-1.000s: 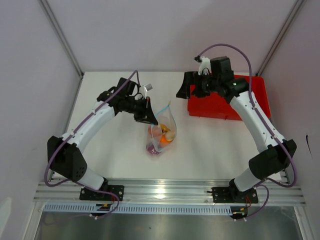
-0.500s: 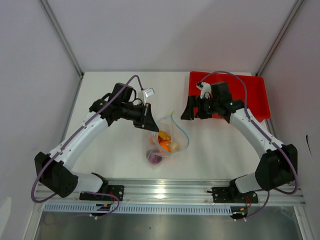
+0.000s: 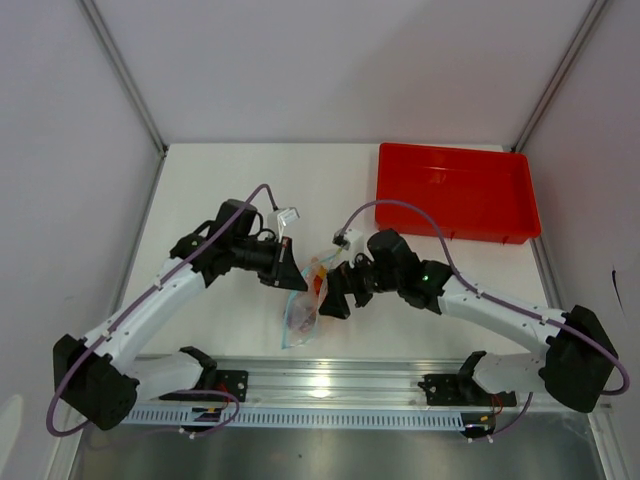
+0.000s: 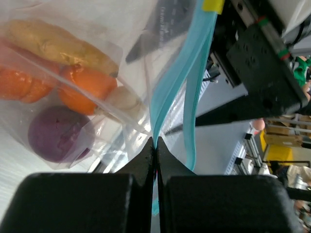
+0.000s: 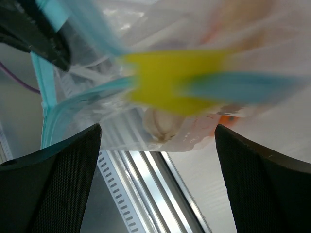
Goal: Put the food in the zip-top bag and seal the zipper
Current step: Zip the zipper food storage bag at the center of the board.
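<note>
The clear zip-top bag [image 3: 303, 307] hangs near the table's front middle, with the food [image 3: 318, 282] inside it. In the left wrist view the bag holds orange pieces [image 4: 85, 87], a yellow piece [image 4: 58, 41], a purple round piece [image 4: 56, 136] and a whitish piece [image 4: 124, 99]. My left gripper [image 4: 155, 143] is shut on the light blue zipper [image 4: 167, 92] partway along. My right gripper [image 3: 335, 300] is open, right next to the bag. Its view shows the bag close up and blurred, with the zipper [image 5: 233, 87] and its yellow tab [image 5: 167, 80].
The red tray [image 3: 455, 190] stands at the back right, with nothing showing in it. The metal rail [image 3: 330, 375] runs along the table's front edge just below the bag. Side walls stand left and right.
My left gripper has carried the bag down toward the front edge. My right arm has left the red tray and swung in beside the bag, jaws open.
</note>
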